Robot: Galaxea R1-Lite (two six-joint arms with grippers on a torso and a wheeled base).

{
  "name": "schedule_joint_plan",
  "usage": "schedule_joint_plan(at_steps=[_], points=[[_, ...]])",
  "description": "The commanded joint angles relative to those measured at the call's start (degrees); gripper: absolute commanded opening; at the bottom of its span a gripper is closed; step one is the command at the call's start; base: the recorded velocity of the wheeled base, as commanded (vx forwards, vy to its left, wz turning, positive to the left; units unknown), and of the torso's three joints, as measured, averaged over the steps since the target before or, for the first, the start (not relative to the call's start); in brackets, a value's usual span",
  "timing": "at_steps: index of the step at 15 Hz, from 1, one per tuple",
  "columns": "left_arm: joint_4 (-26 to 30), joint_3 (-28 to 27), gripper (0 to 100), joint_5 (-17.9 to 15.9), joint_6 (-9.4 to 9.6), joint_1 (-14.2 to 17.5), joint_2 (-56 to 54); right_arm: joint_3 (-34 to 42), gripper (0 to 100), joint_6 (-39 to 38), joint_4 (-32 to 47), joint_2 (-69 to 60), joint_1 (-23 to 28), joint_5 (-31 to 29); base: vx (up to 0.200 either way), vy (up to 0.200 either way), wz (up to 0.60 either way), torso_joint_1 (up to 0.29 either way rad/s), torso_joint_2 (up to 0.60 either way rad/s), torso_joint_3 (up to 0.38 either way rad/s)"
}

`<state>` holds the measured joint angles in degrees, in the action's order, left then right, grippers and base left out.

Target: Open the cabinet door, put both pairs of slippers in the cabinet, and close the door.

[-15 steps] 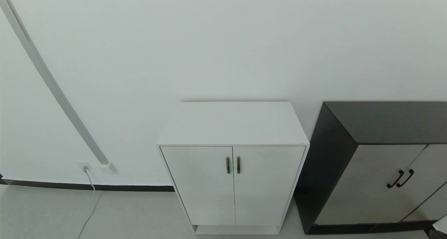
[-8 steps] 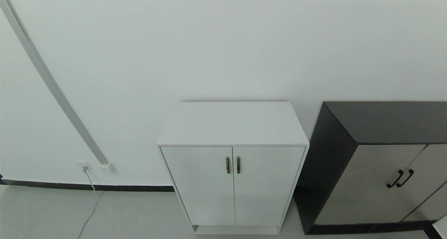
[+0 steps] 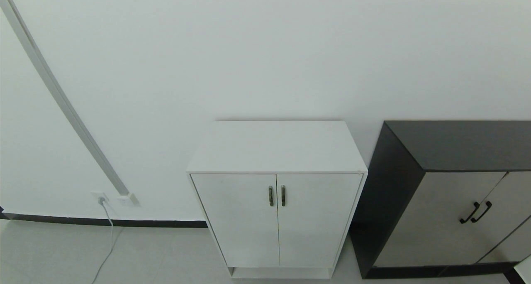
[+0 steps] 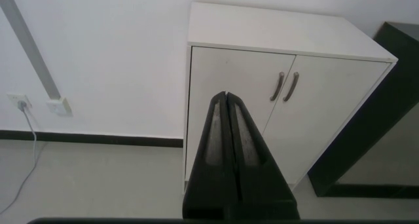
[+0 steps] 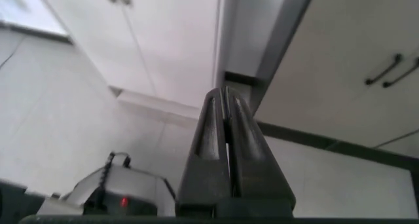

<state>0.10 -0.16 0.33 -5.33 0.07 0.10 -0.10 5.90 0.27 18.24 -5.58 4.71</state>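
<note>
While both hands hang short of the furniture with nothing in them, a plain white wall (image 3: 265,47) rises far ahead of them. A pale grey floor (image 3: 157,255) runs below them up to a dark skirting line (image 3: 124,223). Ahead of the right hand (image 5: 224,93) stands a black cabinet (image 3: 456,145) with grey doors (image 3: 439,217) and a pair of curved black handles (image 3: 475,212). Just beside it, ahead of the left hand (image 4: 226,99) and well apart from it, stands the white cabinet (image 3: 276,147). Its two white doors (image 3: 236,217) are both shut flush. The right hand hangs well above the floor and points at the narrow gap where the two cabinets meet. A pale trunking strip (image 3: 62,97) slants down the wall, off to the outer side of the left hand. Each hand has its two dark fingers (image 4: 213,139) pressed together along their length. Two slim metal handles (image 3: 271,195) stand upright side by side at the seam of the white doors, beyond the left hand's tip. A wall socket (image 3: 99,197) sits at the strip's foot, and a thin grey cable (image 3: 108,242) trails from it to the floor.
</note>
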Motion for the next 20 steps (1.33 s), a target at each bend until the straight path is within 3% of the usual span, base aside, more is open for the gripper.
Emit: schedule_joint_plan(at_steps=[1, 8, 16, 20], points=[[0.0, 0.0, 0, 0.0, -0.03, 0.0, 0.1, 0.0, 0, 0.0, 0.0, -4.3, 4.2, 0.0, 0.000, 0.000, 0.00, 0.000, 0.00, 0.000], [0.0, 0.0, 0, 0.1, -0.03, 0.0, 0.1, 0.1, 0, -0.6, 0.0, -14.0, 7.9, 0.0, 0.000, 0.000, 0.00, 0.000, 0.00, 0.000], [0.0, 0.0, 0, 0.1, -0.12, 0.0, 0.1, 0.1, 0, -7.0, -0.3, -18.2, 5.5, -0.2, 0.000, 0.000, 0.00, 0.000, 0.00, 0.000], [0.0, 0.0, 0, 0.1, 0.05, 0.0, 0.1, 0.1, 0, -8.6, -0.7, -18.2, 5.5, -5.4, 0.000, 0.000, 0.00, 0.000, 0.00, 0.000]])
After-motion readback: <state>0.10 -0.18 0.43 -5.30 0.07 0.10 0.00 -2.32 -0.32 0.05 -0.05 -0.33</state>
